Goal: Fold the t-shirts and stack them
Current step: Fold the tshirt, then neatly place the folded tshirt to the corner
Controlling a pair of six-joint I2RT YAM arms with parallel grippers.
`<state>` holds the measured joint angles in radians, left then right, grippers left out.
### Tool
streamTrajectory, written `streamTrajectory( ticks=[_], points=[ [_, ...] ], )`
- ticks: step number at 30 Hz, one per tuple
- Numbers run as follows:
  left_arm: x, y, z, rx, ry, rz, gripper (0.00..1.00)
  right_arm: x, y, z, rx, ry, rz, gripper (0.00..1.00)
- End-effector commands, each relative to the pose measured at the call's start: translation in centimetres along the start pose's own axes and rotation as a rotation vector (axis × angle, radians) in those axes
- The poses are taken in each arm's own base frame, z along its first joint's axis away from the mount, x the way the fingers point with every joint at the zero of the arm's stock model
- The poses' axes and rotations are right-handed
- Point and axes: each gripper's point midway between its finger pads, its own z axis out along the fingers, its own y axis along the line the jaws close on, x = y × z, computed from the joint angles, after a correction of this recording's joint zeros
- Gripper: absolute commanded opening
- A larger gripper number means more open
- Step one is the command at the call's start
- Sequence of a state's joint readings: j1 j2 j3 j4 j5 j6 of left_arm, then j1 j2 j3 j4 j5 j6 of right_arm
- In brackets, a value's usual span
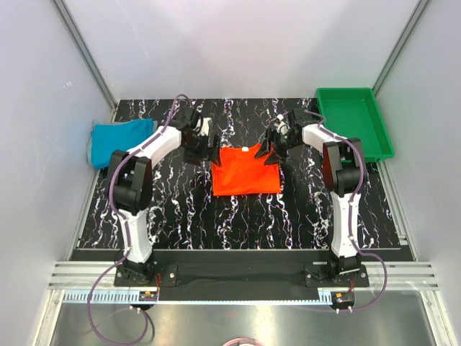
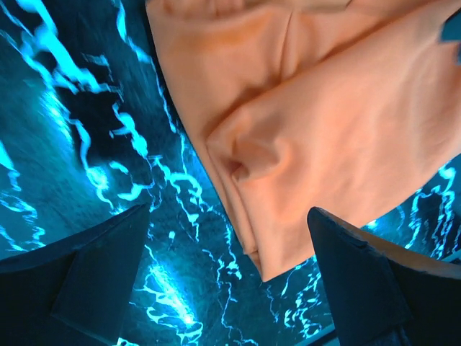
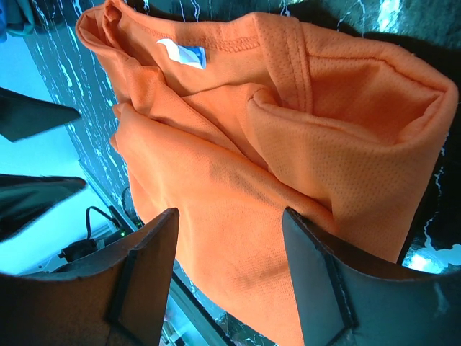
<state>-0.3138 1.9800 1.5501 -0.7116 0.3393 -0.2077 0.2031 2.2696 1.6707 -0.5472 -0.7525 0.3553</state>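
Smack in the middle of the black marbled desk [image 1: 187, 216], the orange-red shirt [image 1: 245, 171] is lying folded into a rough rectangle, collar toward the far side. Up close the fabric is showing a fine mesh weave, and a little white tag [image 3: 181, 52] is peeking out inside the neckline. The far corners are looking kinda lumpy, with layers doubling over each other rather than sitting flat.

Both arms are hanging over that far edge. The left tool [image 1: 207, 148] is sitting at the shirt's far left corner with its jaws spread wide, gripping nothing. The right tool [image 1: 274, 150] is doing the same at the far right corner, jaws wide with cloth showing between them.

The teal-blue shirt [image 1: 119, 137] is lying folded flat at the desk's far left edge, well apart from the orange one. A green tray [image 1: 354, 121] is sitting at the far right.
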Motion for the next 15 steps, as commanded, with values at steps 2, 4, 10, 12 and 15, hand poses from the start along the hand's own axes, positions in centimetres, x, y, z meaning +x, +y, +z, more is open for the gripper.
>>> streamTrajectory(
  ticks=[2, 4, 10, 12, 15],
  points=[
    [0.7, -0.4, 0.9, 0.020, 0.036, 0.002, 0.99, -1.2, 0.9, -0.6, 0.008, -0.032, -0.035, 0.67],
    [0.4, -0.8, 1.3, 0.056, 0.043, -0.015, 0.99, -1.3, 0.9, -0.6, 0.008, -0.035, -0.040, 0.67],
    [1.4, -0.9, 4.1, 0.106, 0.107, -0.074, 0.99, -1.8, 1.2, -0.7, 0.006, -0.051, -0.041, 0.68],
    [1.5, -0.9, 4.6, 0.117, 0.113, -0.086, 0.99, -1.7, 1.4, -0.8, 0.006, -0.052, -0.047, 0.68],
    [1.7, -1.5, 5.6, 0.170, 0.132, -0.106, 0.99, -1.5, 0.9, -0.7, 0.013, -0.046, -0.044, 0.68]
  ],
)
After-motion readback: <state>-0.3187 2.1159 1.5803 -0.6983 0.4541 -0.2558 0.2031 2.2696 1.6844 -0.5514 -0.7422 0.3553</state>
